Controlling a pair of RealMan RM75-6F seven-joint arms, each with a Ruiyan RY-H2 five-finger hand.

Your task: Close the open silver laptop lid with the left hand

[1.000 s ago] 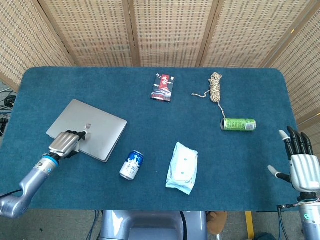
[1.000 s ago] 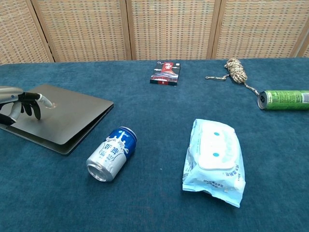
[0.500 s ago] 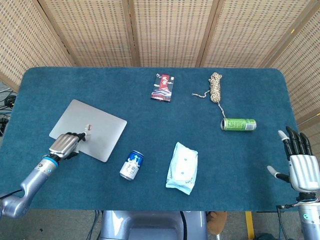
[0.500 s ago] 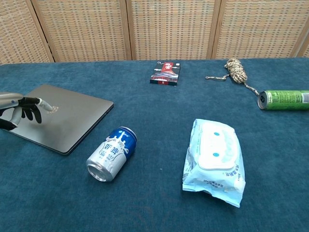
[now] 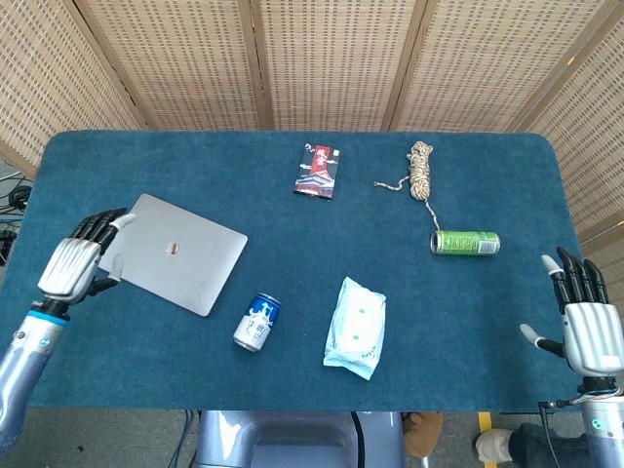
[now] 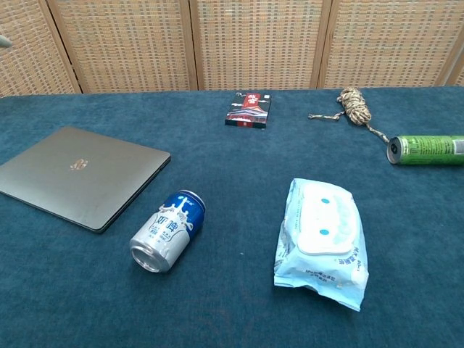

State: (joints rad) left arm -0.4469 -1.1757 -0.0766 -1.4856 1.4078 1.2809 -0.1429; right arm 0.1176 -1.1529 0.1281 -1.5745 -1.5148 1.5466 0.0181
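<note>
The silver laptop [image 5: 177, 252] [image 6: 81, 174] lies flat on the blue table with its lid down against its base. My left hand [image 5: 78, 265] hovers raised at the laptop's left edge, fingers spread, holding nothing; the chest view does not show it. At the table's right front corner my right hand [image 5: 580, 317] is upright with its fingers apart and empty.
A blue can [image 5: 256, 322] [image 6: 167, 230] lies on its side just right of the laptop's front corner. A wipes pack [image 5: 355, 327] sits mid-table. Further off are a green can [image 5: 466, 242], a coiled rope [image 5: 420, 168] and a red booklet [image 5: 318, 170].
The laptop lid went from slightly ajar to fully flat. My left hand lifted off the lid and drew back to the left, opening its fingers.
</note>
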